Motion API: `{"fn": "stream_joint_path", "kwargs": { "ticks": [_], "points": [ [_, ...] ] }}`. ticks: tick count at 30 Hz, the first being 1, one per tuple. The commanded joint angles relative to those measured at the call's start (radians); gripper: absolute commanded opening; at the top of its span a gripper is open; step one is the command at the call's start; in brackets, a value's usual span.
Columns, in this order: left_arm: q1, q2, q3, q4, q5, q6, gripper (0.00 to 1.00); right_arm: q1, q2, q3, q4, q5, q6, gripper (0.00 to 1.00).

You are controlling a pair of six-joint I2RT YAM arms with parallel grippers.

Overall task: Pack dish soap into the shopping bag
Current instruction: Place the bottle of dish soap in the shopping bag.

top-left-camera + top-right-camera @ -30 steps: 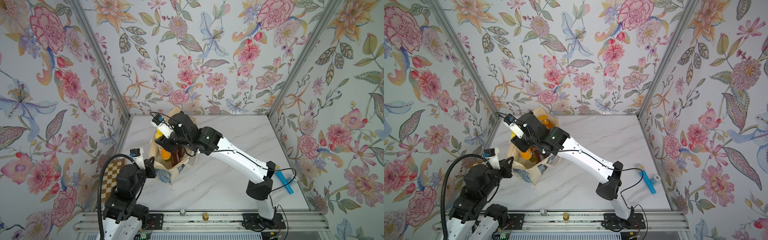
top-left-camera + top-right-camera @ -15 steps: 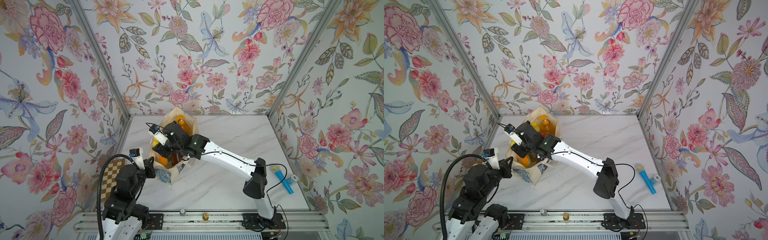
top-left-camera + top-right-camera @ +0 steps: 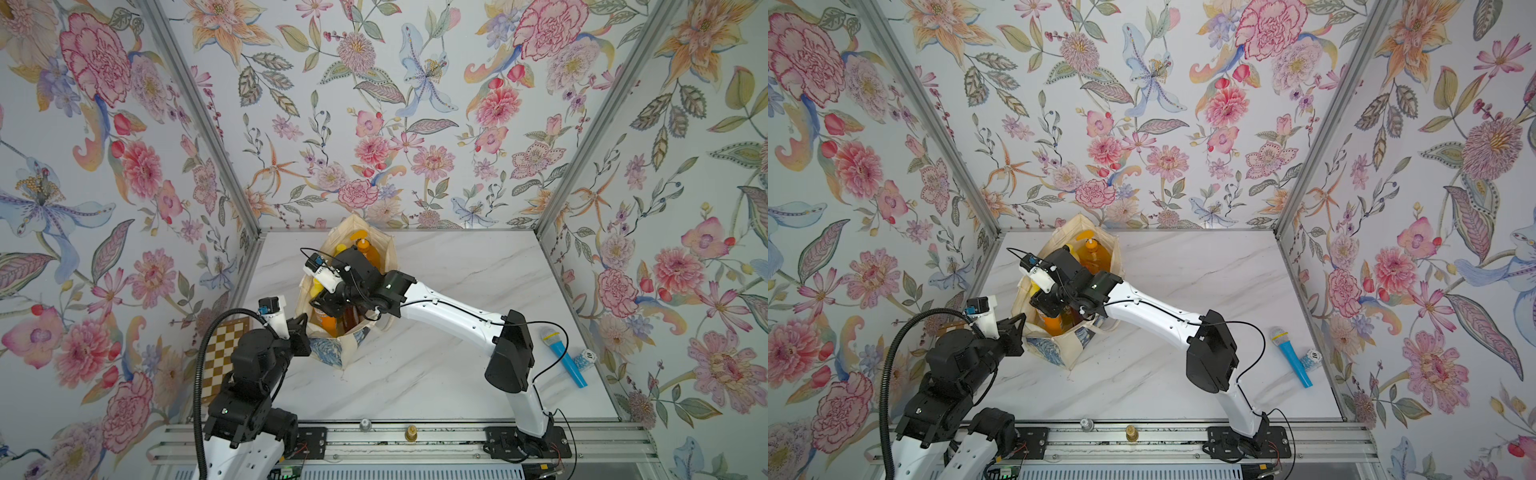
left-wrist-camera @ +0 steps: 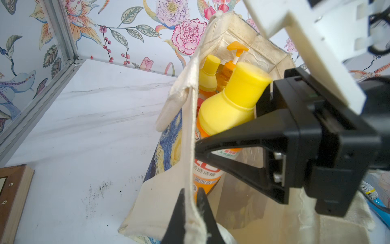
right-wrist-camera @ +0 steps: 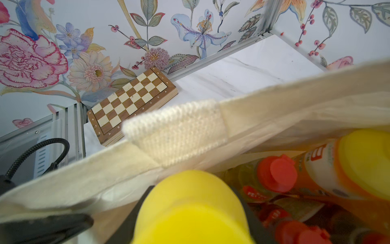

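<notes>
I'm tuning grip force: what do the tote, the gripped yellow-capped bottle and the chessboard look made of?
Tote: soft cream canvas, probably cotton, matte; woven texture, creases and a ribbed webbing handle show. Bottle: smooth moulded plastic, slightly glossy, with a printed label; its yellow cap looks duller. Chessboard: seemingly wood, light and dark squares, grain on the edge, satin finish.

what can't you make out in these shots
Bottle count inside the cream canvas tote bag: the right arm covers its mouth in both top views; the right wrist view blurs and crops past the red caps.
Far finger of the right gripper: behind the yellow-capped orange plastic bottle it holds, left wrist view.
The small white-and-blue thing beside the blue toy microphone: too small in both top views.
</notes>
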Motion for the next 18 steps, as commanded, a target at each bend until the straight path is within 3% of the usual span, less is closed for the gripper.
{"fn": "stream_joint_path", "kwargs": {
  "ticks": [1, 8, 18],
  "points": [
    [-0.008, -0.01, 0.055, 0.041, -0.026, -0.009, 0.0, -0.007, -0.033, -0.029, 0.149, -0.043, 0.009, 0.0],
    [-0.009, -0.01, 0.058, 0.049, -0.024, -0.015, 0.0, -0.027, -0.051, -0.134, 0.235, -0.087, 0.006, 0.0],
    [-0.007, 0.005, 0.081, 0.066, -0.025, -0.017, 0.0, -0.029, -0.035, -0.149, 0.208, -0.118, -0.027, 0.0]
  ]
}}
